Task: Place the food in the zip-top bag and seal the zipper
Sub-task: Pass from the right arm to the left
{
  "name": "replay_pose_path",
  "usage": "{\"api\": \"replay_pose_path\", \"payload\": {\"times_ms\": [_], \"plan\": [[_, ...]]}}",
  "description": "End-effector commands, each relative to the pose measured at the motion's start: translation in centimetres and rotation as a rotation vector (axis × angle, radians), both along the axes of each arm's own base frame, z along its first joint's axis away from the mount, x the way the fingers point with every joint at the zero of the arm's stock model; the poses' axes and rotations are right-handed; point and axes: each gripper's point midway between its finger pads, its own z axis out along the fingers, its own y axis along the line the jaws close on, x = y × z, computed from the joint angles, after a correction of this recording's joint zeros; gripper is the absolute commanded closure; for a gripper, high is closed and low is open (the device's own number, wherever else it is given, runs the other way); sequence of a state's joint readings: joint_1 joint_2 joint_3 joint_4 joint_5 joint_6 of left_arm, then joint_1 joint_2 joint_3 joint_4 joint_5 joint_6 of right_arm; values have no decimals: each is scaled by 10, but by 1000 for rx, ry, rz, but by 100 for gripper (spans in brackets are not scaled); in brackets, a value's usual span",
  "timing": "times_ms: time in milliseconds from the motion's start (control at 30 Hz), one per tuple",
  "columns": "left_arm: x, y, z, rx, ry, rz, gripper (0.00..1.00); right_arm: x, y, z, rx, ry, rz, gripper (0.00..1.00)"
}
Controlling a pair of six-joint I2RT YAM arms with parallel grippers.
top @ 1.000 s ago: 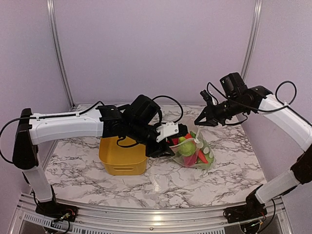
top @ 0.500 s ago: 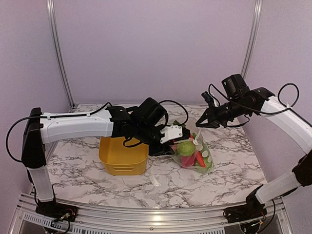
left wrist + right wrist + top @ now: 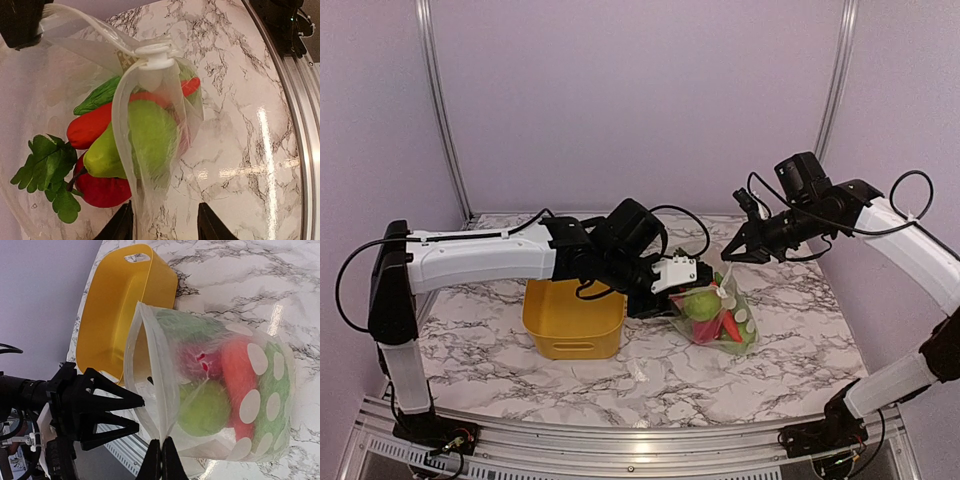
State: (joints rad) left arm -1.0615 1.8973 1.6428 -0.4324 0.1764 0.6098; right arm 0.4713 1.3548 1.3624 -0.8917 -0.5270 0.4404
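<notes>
Pinching the zip-top bag (image 3: 720, 320) at centre frame, the right gripper (image 3: 726, 254) is clamped. Left gripper (image 3: 140, 413) gapes beside it.

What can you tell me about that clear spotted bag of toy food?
The clear soft plastic bag with white dots rests on the marble table near the yellow plastic bin, mouth open. Green, red and orange toy food shows through. The right arm's fingers pinch its mouth edge, where a white slider sits.

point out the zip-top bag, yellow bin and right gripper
zip-top bag (image 3: 215, 385), right wrist view, middle of its dotted side
yellow bin (image 3: 575, 340), top external view, its front wall
right gripper (image 3: 726, 256), top external view, between its fingertips
</notes>
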Motion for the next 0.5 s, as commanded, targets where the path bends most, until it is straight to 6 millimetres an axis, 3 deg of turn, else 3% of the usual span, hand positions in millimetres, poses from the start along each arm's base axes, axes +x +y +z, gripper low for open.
{"api": "replay_pose_path", "payload": {"times_ms": [0, 133, 333, 467], "plan": [[29, -13, -20, 16, -52, 62, 59, -5, 3, 14, 42, -23, 21, 100], [36, -24, -20, -5, -29, 74, 70, -6, 5, 16, 34, -19, 38, 100], [19, -23, -10, -51, 61, 63, 97, -5, 3, 9, 13, -18, 40, 100], [1, -30, 27, -196, 204, 92, 100, -7, 3, 15, 17, -36, 63, 96]]}}
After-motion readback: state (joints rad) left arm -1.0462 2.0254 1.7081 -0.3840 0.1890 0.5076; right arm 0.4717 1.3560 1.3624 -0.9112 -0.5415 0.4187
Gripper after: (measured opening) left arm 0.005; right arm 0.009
